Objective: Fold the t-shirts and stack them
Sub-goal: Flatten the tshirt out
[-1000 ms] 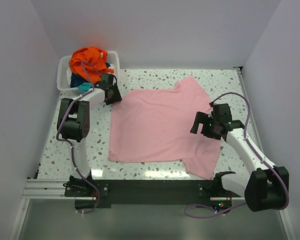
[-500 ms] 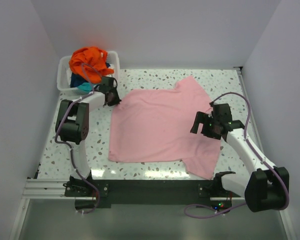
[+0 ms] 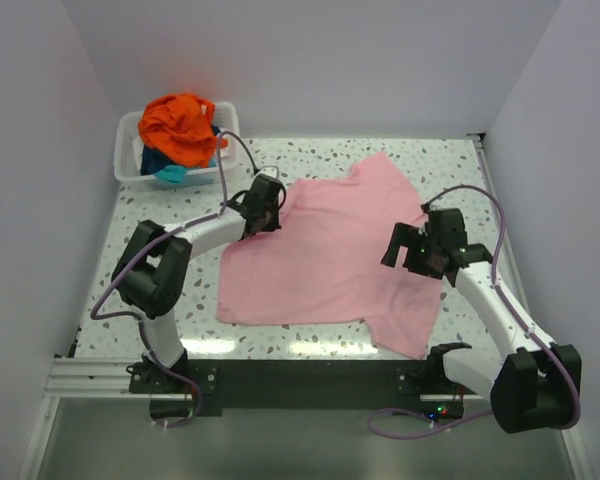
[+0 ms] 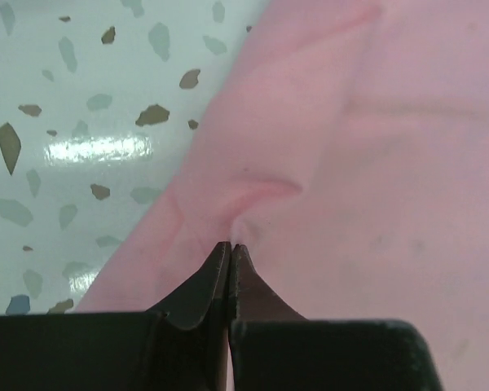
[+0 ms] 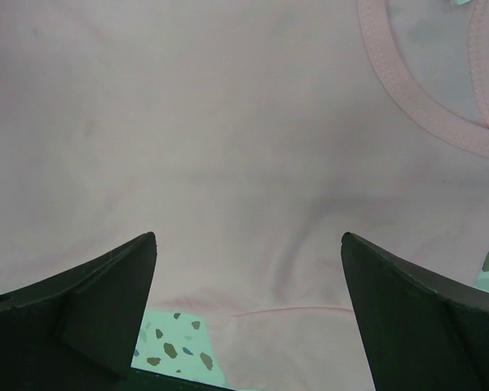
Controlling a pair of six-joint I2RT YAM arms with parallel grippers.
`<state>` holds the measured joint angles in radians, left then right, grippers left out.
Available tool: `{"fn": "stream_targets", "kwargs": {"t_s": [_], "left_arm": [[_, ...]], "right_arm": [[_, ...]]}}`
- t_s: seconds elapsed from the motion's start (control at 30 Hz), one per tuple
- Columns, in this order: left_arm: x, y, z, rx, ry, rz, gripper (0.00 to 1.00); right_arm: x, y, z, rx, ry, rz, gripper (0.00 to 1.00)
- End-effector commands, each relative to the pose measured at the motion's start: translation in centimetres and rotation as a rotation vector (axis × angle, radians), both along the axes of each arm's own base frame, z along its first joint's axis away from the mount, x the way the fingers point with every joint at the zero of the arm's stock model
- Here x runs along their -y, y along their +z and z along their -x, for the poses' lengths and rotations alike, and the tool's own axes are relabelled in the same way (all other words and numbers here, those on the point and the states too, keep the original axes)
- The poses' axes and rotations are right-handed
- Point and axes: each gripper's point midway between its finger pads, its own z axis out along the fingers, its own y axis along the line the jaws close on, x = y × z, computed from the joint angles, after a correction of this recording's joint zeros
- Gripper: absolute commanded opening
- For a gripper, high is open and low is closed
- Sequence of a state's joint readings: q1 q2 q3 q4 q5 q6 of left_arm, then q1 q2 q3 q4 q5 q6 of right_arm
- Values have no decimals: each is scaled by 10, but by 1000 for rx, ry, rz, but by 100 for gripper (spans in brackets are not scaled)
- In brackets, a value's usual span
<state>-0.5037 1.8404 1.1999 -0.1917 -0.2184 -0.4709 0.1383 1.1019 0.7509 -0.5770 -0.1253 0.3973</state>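
A light pink t-shirt (image 3: 330, 250) lies spread flat on the speckled table. My left gripper (image 3: 263, 213) is at its far left corner; in the left wrist view the jaws (image 4: 230, 246) are shut, with a small pucker of pink cloth (image 4: 350, 163) at the tips. My right gripper (image 3: 400, 245) hovers over the shirt's right side, near the collar (image 5: 407, 73). Its fingers (image 5: 106, 285) are wide open and empty. An orange t-shirt (image 3: 180, 120) is heaped on teal (image 3: 170, 172) and dark blue cloth in the bin.
The white plastic bin (image 3: 128, 165) stands at the far left corner of the table. White walls close in the table on the left, back and right. Bare speckled table (image 4: 81, 122) shows left of the pink shirt.
My left gripper has shut on the pink shirt's far left corner and drawn it to the right. The right arm has barely moved.
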Motion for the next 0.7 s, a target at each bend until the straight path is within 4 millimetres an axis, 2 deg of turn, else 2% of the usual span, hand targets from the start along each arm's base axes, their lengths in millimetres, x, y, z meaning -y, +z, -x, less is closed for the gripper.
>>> {"fn": "stream_targets", "kwargs": {"t_s": [0.0, 0.1, 0.23, 0.27, 0.3, 0.33, 0.4, 0.43, 0.5, 0.53, 0.6, 0.67], "left_arm": [[2, 9, 15, 60, 27, -71, 0], [9, -2, 34, 38, 0, -113, 9], [9, -10, 47, 11, -3, -123, 20], [9, -8, 48, 15, -4, -116, 30], [9, -12, 52, 4, -13, -114, 36], [10, -8, 53, 8, -19, -103, 48], [15, -3, 56, 6, -44, -72, 61], [18, 6, 55, 25, -53, -48, 73], [25, 16, 55, 40, -72, -11, 86], [27, 24, 53, 57, -76, 7, 99], [35, 36, 47, 77, -96, 48, 100], [36, 36, 38, 66, -97, 81, 100]], "right_arm": [[-3, 5, 2, 29, 24, -14, 99], [-3, 5, 2, 30, 24, -16, 99], [-4, 4, 3, 25, 27, -18, 99], [-3, 4, 2, 27, 24, -17, 99], [-3, 4, 2, 29, 24, -17, 99], [-3, 5, 2, 30, 23, -15, 99], [-3, 5, 1, 32, 21, -12, 99], [-3, 5, 1, 32, 21, -12, 99], [-3, 4, 1, 29, 22, -12, 99], [-3, 4, 1, 28, 21, -12, 99], [-2, 4, 1, 29, 20, -11, 99], [-2, 4, 1, 30, 21, -10, 99]]}}
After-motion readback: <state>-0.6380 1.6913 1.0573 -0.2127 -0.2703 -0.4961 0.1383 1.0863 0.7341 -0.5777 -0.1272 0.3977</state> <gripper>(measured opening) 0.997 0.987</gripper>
